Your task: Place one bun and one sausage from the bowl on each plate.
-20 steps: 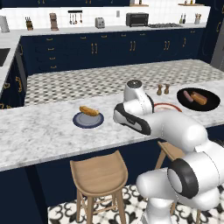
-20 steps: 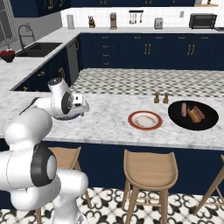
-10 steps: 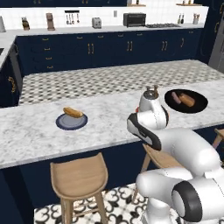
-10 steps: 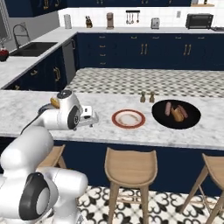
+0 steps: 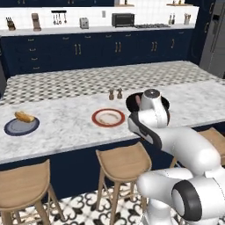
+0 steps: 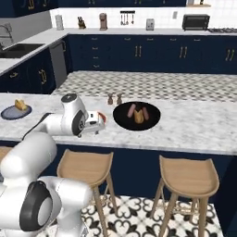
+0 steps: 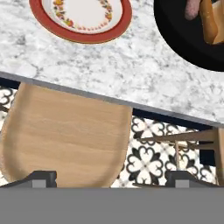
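Observation:
The black bowl [image 6: 152, 121] sits on the marble counter and holds two sausages [image 6: 132, 110] and a bun [image 6: 139, 118]. To its left lies the red-rimmed plate [image 5: 108, 117], bare. The hand view has this plate [image 7: 81, 19] at top left and the bowl [image 7: 183, 39] at top right, with a sausage [image 7: 191, 8] and a bun [image 7: 210, 22] in it. The dark blue-grey plate [image 5: 13, 128] at the far left carries one bun [image 5: 24, 117]. My gripper [image 7: 111, 179] hangs open over the counter's front edge, above a stool, holding nothing.
Salt and pepper shakers [image 5: 115, 94] stand behind the red-rimmed plate. Wooden stools [image 5: 123, 160] line the counter's near side, one [image 7: 65, 135] right under the hand. My arm [image 5: 151, 107] covers part of the bowl in the left base view.
The whole picture has slid: the base has driven right along the counter, from the blue-grey plate toward the red-rimmed plate and bowl. The gripper stays open and nothing on the counter has moved.

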Tool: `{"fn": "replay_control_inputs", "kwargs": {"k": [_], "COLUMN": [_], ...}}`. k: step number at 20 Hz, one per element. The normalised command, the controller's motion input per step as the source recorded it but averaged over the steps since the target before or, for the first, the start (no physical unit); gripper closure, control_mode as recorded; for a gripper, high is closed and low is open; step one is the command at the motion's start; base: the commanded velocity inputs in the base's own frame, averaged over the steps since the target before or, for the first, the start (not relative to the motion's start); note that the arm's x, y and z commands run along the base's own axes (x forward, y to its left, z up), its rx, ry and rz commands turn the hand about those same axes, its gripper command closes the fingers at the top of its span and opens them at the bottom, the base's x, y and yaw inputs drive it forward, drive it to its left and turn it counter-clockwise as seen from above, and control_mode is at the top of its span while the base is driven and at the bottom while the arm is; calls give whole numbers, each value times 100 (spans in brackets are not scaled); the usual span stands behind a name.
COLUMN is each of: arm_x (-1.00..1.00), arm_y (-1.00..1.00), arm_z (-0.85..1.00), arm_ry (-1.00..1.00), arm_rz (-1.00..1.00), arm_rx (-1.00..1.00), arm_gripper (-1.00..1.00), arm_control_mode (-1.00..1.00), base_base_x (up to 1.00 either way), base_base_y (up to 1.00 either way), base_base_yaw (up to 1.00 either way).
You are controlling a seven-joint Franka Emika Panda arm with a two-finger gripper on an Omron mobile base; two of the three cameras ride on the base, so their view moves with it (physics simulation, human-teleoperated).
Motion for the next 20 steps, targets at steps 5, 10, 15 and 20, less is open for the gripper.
{"fn": "replay_control_inputs", "kwargs": {"k": [5,10,15,20], "arm_x": [0,0,0,0], "arm_y": [0,0,0,0], "arm_z": [0,0,0,0], "arm_ry": [0,0,0,0], "arm_rz": [0,0,0,0], "arm_rx": [0,0,0,0], "arm_gripper": [-100,-100,-100,-100], "arm_control_mode": [100,100,100,100], "base_base_x": [54,74,63,-7], "base_base_y": [-100,-78,-100,-100], "base_base_yaw": [20,14,0,0]}}
